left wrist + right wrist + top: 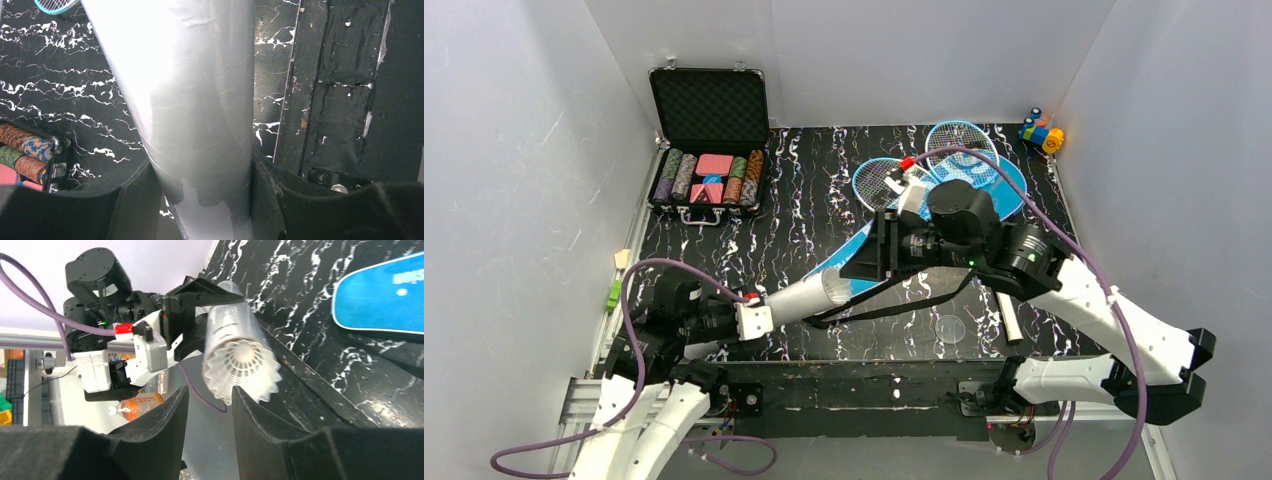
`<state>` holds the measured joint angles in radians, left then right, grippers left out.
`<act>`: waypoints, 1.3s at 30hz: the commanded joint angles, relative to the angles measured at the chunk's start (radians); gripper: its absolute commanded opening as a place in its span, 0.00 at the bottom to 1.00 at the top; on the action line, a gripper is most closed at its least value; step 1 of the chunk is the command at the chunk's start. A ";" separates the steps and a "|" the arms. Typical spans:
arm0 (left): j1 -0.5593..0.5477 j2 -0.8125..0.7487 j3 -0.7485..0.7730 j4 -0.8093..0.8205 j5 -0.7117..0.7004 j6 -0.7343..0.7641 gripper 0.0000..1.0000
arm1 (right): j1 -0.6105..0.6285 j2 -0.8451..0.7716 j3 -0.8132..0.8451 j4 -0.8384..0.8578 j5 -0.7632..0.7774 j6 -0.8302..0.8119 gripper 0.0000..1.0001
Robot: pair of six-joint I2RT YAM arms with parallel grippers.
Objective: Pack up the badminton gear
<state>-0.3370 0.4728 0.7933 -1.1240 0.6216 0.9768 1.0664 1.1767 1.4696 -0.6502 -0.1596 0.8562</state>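
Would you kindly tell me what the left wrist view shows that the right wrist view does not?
Only the left wrist view: poker chips and a racket head. Only the right wrist view: a shuttlecock in the mouth of the tube, and the bag. Both: the tube gripped by the left hand, and the table.

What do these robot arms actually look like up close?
The left arm and right arm are white links with black round joints, a purple cable looping along each. The left hand and right hand have black wedge-shaped fingers and a small red tab.
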 commanded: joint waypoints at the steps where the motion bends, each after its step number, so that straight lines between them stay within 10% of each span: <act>1: -0.004 -0.016 0.030 0.001 0.032 0.010 0.36 | -0.052 -0.083 -0.066 -0.005 0.047 -0.029 0.46; 39: -0.004 0.004 0.050 0.017 0.051 -0.014 0.36 | 0.009 0.107 -0.203 0.136 0.029 0.004 0.52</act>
<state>-0.3370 0.4759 0.8013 -1.1442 0.6292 0.9649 1.0531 1.2713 1.2778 -0.5667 -0.1516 0.8444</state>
